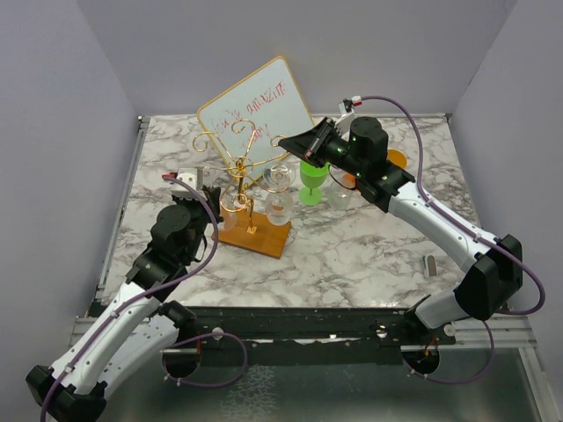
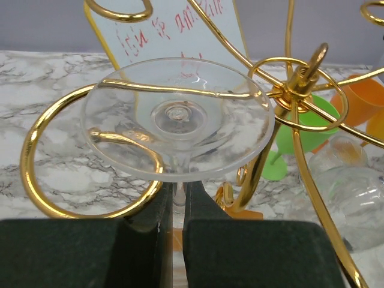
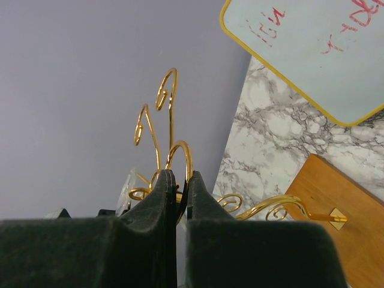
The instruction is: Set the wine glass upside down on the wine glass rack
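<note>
The left gripper (image 2: 174, 201) is clamped on the stem of the clear wine glass (image 2: 180, 120). The glass is upside down, foot up, at a gold curl on the left side of the rack (image 1: 259, 236). Whether the foot rests on the wire is unclear. The right gripper (image 3: 178, 180), jaws together, sits at a curl on the rack's right. I cannot tell whether it pinches the wire.

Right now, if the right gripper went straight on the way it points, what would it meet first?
A gold spiral arm of the wine glass rack, right beyond the right gripper's shut fingers; depth unclear, they may already touch.
</note>
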You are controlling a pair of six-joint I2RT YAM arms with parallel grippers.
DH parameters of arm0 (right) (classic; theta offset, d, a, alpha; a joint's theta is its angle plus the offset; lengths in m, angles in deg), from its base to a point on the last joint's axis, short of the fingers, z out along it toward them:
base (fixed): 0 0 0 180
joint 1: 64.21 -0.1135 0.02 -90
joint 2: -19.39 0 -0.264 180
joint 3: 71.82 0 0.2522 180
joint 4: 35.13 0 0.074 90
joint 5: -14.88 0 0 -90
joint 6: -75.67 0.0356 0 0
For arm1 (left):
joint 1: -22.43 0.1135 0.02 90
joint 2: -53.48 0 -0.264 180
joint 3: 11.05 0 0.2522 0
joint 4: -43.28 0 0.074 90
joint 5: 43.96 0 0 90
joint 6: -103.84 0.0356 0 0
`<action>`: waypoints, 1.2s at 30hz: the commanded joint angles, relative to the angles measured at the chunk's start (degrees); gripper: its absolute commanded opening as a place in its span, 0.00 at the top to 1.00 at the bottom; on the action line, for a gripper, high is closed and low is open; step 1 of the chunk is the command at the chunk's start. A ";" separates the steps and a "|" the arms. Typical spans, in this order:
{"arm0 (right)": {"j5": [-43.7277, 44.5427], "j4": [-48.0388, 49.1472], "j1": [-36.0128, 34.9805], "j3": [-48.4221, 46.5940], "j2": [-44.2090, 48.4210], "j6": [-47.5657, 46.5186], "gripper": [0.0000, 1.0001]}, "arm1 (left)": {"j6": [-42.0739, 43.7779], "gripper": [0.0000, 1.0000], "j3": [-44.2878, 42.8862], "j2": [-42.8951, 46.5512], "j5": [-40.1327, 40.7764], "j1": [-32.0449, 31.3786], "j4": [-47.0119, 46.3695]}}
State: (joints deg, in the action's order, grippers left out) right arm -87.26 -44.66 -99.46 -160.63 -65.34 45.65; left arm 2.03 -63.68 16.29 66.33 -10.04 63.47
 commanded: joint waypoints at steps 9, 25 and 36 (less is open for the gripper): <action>2.05 -0.89 0.97 1.39 0.30 -7.01 0.99 | -4.72 1.00 3.86 -0.51 17.72 0.30 -10.74; 0.86 1.25 1.13 2.24 -0.26 -6.38 0.99 | -5.68 1.00 5.21 7.96 18.24 0.34 -7.60; -0.22 2.00 1.06 1.76 -0.33 -6.31 0.99 | -3.17 1.00 5.27 12.49 8.22 0.30 -3.34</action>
State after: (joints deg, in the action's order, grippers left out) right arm -88.34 -42.56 -99.35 -159.75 -65.37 45.68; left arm -2.65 -58.48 26.69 78.70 -10.26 59.93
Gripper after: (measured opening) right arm 0.060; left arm 0.036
